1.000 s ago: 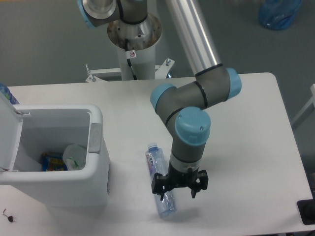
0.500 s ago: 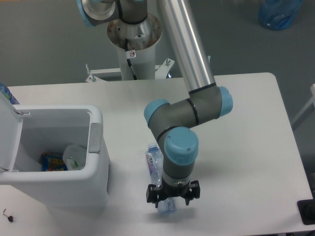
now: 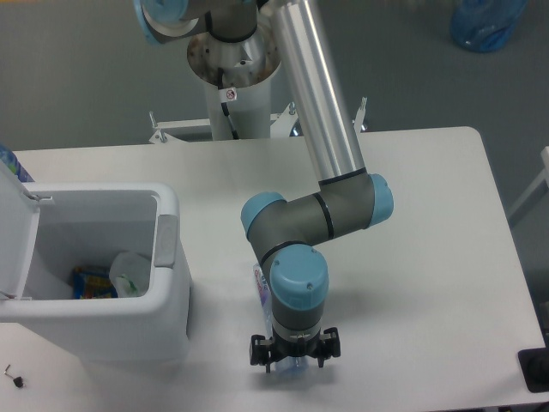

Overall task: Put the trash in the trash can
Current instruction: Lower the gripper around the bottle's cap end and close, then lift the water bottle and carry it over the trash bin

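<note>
The crushed clear plastic bottle [image 3: 262, 289] with a bluish-purple label lies on the white table, right of the trash can. My gripper [image 3: 294, 359] points straight down over the bottle's near end, its fingers spread either side of it and open. Most of the bottle is hidden under my wrist. The trash can [image 3: 129, 330] is a white boxy bin at the table's left with its lid [image 3: 17, 232] hinged open and a grey tab [image 3: 165, 240] on its right rim. The crumpled whitish wrapper [image 3: 129, 273] with a green bit lies inside it.
A blue-and-yellow snack packet [image 3: 90, 283] lies in the bin beside the wrapper. My arm's pedestal [image 3: 233, 73] stands behind the table. A blue bag [image 3: 485, 21] sits on the floor at the far right. A black object [image 3: 536, 369] is at the table's right front corner.
My gripper has moved left and toward the table's front edge, coming down over the near end of the bottle. The bottle and the bin have not moved.
</note>
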Motion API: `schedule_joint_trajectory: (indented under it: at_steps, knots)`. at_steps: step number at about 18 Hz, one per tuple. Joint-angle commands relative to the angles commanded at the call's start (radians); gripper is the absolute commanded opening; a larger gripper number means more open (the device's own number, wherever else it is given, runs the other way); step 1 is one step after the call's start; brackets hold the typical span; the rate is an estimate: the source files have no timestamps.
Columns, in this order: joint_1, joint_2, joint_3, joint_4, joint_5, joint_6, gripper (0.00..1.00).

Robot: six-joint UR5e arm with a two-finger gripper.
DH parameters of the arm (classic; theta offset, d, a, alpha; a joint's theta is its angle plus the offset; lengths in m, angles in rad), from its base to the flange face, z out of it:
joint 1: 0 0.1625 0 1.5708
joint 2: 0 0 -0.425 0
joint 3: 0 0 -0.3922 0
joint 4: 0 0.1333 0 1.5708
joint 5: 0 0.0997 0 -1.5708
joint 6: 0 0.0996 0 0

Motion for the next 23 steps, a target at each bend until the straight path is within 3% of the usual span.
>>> schedule_joint_trajectory:
  at_steps: [9,18,23]
  knots:
    - [-0.009,0.006,-0.003,0.000,0.034,-0.003,0.64]
    - [-0.011,0.014,-0.006,0.000,0.035,-0.002,0.63]
    - [-0.011,0.047,-0.008,0.002,0.034,0.014,0.63]
